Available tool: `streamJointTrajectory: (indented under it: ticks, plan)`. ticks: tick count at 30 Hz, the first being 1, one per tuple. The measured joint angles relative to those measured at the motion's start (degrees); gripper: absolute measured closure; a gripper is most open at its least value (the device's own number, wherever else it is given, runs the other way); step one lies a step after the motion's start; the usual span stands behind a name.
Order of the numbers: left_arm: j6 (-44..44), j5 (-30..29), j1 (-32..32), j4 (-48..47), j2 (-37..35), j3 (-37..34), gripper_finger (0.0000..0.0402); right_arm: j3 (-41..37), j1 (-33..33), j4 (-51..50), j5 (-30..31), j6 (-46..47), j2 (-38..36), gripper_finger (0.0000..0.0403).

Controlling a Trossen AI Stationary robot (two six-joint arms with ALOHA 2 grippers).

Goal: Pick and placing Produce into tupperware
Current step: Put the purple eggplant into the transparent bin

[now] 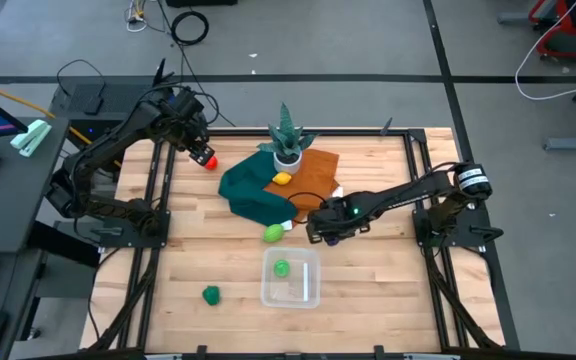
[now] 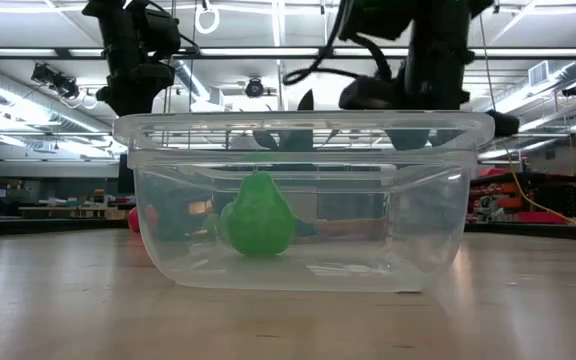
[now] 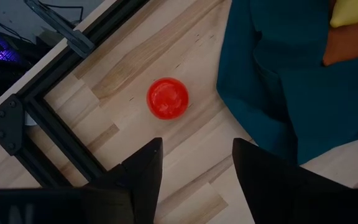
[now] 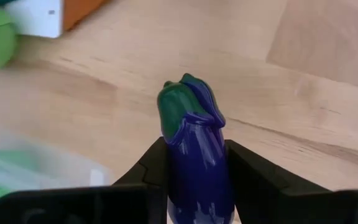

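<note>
Right claw (image 4: 194, 180): clamped on a glossy purple toy eggplant with green cap (image 4: 194, 149), above the wooden surface (image 1: 368, 270) beside the clear rectangular plastic tub (image 1: 291, 278), probably for carrying over.
Tub: held one green toy pear (image 2: 258, 215) (others lay outside).
Left claw (image 3: 194, 165): fingers apart, poised over the round red toy fruit (image 3: 167, 98).

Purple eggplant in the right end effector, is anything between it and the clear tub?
Nothing visible. The eggplant is clamped in the right end effector, and only bare wood lies between it and the tub.
</note>
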Motion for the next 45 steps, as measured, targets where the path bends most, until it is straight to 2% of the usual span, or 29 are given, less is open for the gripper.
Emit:
streamJointTrajectory:
  ticks: [15,20,27,34,40,45]
  plan:
    - [0.0,0.0,0.0,-0.1,0.0,0.0,0.0203,14.8,0.3,-1.8,1.9,-6.9,-0.1,0.0312]
    - [0.0,0.0,0.0,-0.1,0.0,0.0,0.0202,17.8,1.9,2.5,1.9,-7.1,-0.1,0.0312]
    - [0.1,0.0,0.0,-0.1,0.0,0.0,0.0199,17.9,7.4,8.7,1.4,-4.0,-0.1,0.0312]
    - [0.1,0.0,0.0,-0.1,0.0,0.0,0.0199,17.7,12.7,8.9,6.3,1.7,0.6,0.0312]
    - [0.1,0.0,0.0,-0.2,0.0,0.0,0.0201,17.7,14.8,14.1,5.4,3.6,6.1,0.0312]
    - [0.1,0.0,0.0,-0.3,0.0,0.0,0.0205,19.6,14.9,14.4,4.8,2.4,10.7,0.0312]
